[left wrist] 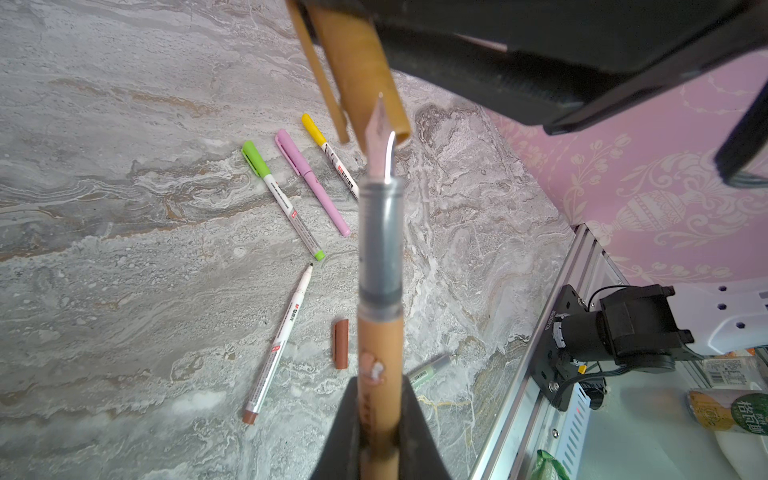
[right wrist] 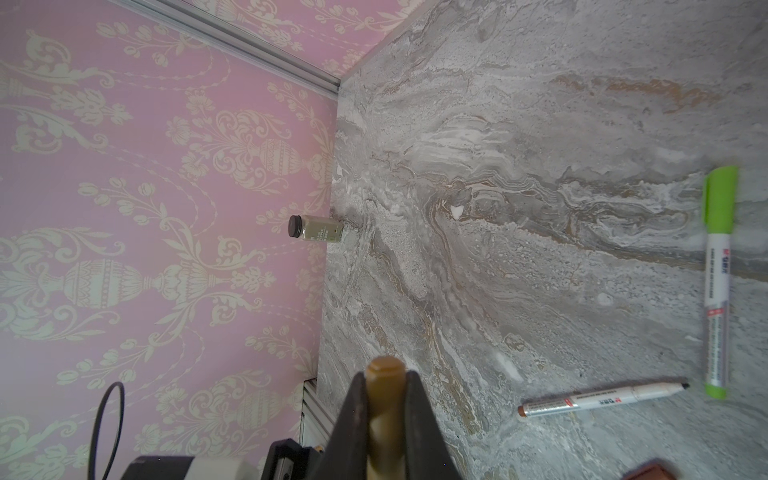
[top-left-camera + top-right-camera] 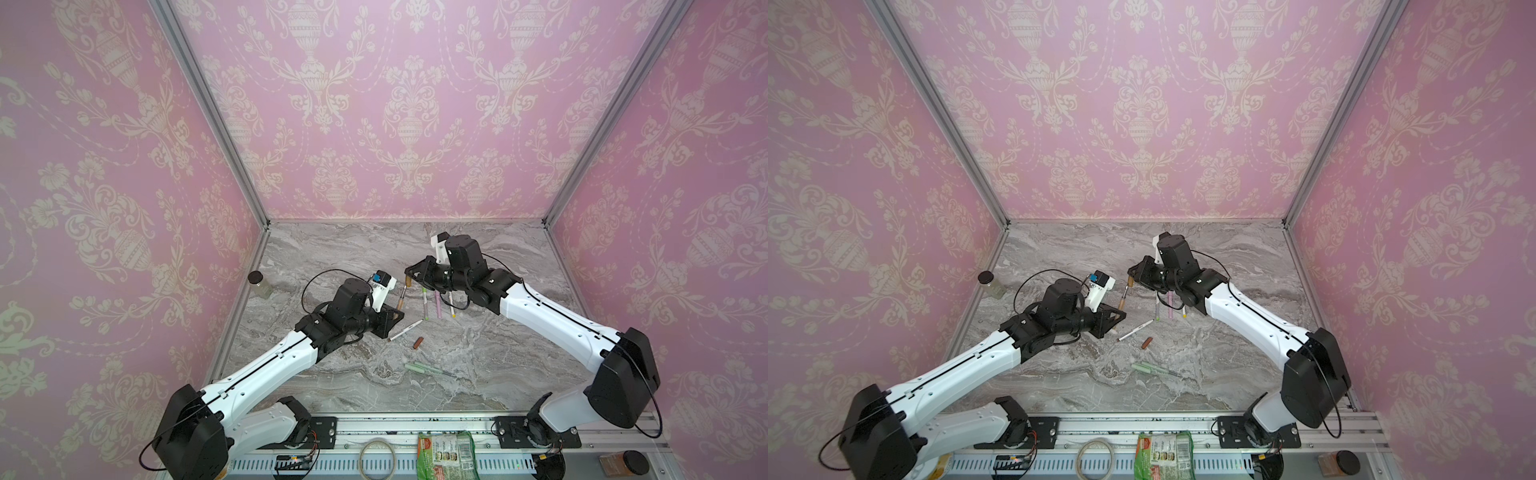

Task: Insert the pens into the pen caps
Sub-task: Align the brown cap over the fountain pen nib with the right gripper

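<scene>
Left jaws grip the tan pen [image 1: 380,345], nib near the mouth of the tan cap [image 1: 357,62]. Right jaws pinch that cap.

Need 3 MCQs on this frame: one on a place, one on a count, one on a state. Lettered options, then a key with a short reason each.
1. Where is the brown cap?
A. Held in the air
B. On the table, beside the uncapped white pen
C. Pushed onto a pen

2. How many capped pens lie side by side near the right arm?
A. One
B. Five
C. Three

3. What is the left pincer doing?
A. Shut on the tan pen
B. Open above the table
C. Shut on the brown cap

Key:
1 B: it lies flat on the marble next to that pen, not touching it.
2 C: the green-capped pen, the pink pen and the yellow-capped pen.
3 A: its fingers clamp the barrel, with the nib bare near the tan cap gripped by the right pincer.
</scene>
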Tool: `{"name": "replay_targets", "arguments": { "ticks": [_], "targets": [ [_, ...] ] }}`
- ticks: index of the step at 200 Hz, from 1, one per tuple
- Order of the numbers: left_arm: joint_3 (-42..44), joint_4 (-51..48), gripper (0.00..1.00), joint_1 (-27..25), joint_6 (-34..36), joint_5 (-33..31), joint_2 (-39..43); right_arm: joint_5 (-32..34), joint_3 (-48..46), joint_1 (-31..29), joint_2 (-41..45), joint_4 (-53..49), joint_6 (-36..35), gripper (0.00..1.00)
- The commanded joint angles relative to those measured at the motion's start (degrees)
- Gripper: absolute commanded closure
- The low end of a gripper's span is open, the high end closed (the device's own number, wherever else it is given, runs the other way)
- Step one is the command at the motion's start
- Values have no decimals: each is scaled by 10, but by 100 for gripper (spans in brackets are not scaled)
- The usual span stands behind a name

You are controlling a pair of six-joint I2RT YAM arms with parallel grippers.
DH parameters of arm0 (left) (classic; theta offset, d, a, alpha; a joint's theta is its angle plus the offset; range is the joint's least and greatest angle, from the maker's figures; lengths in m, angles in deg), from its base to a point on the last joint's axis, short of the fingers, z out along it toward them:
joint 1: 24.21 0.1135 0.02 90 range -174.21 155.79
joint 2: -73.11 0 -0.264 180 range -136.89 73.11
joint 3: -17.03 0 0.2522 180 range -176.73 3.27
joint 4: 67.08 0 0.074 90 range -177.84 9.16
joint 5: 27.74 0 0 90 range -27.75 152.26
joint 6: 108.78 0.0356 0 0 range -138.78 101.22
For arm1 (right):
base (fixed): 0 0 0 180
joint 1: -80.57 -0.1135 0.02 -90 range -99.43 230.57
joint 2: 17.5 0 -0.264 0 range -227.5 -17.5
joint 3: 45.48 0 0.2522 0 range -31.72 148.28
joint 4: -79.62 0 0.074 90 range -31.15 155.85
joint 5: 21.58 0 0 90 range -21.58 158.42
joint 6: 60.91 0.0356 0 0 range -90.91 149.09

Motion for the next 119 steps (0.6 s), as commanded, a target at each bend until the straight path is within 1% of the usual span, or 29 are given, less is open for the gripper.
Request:
{"name": "replay_targets", "arguments": {
  "ticks": [1, 119],
  "targets": [
    [6, 4, 100, -5, -8, -12, 11, 1, 19, 2, 7, 13, 10, 100],
    [6, 4, 100, -5, -7, -13, 11, -9, 35, 0, -1, 16, 13, 100]
  ]
}}
